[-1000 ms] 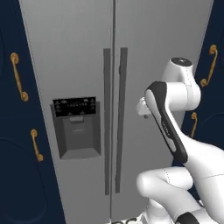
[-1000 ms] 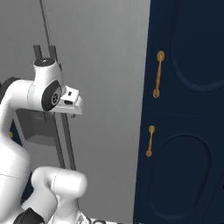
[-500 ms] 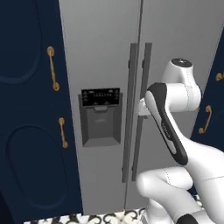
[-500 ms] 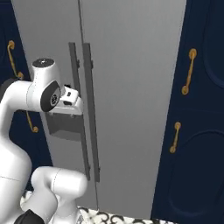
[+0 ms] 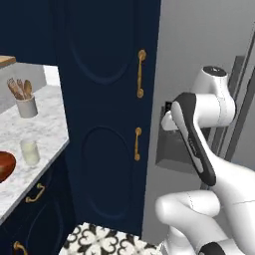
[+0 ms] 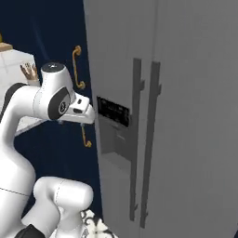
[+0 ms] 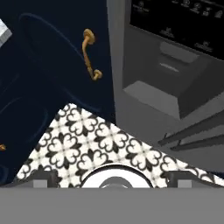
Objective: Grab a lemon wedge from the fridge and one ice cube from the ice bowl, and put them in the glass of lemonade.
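Note:
The grey fridge (image 5: 199, 50) (image 6: 186, 93) stands with both doors shut, so the lemon wedge is hidden. Its dispenser recess (image 7: 157, 83) shows under a black panel. My gripper (image 7: 112, 176) hangs open and empty in front of the fridge's left door at dispenser height, aimed down at the floor. On the marble counter (image 5: 50, 119) at the far left stands the glass of lemonade (image 5: 30, 152). Beside it, the dark wooden ice bowl (image 5: 5, 167) is cut off by the picture's edge. The ice cube is out of view.
Navy cabinet doors (image 5: 109, 99) with gold handles (image 5: 141, 73) stand between the counter and the fridge. A grey cup of wooden utensils (image 5: 26, 103) sits farther back on the counter. Patterned floor tiles (image 7: 87, 140) lie below. The fridge's bar handles (image 6: 144, 139) run vertically.
The whole picture has shifted: the base has turned left, so the fridge now sits to the right and the counter with glass and bowl has come into view. The arm's pose looks unchanged.

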